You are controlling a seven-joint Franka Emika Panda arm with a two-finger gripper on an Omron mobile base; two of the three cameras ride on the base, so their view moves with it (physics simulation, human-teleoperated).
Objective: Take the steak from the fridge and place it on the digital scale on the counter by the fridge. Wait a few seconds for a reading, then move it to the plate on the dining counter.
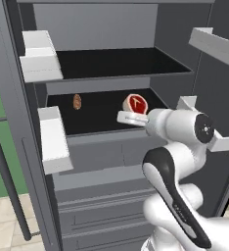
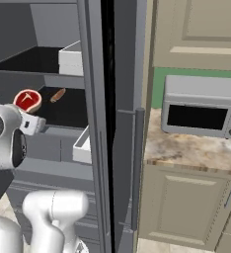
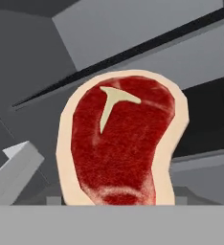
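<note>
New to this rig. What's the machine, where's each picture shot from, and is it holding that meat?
It is a white robot arm on a driving base, in a rendered kitchen, facing an open fridge. Two pictures come from cameras on the base, behind the arm to its left and right. The third looks along the gripper, so it sits right at the steak. The steak looks lifted at the front of the lower dark shelf, upright at the gripper, which appears shut on it, though the fingers are hidden. A brown oblong item lies further back. A silver oven stands on the counter beside the fridge.
</note>
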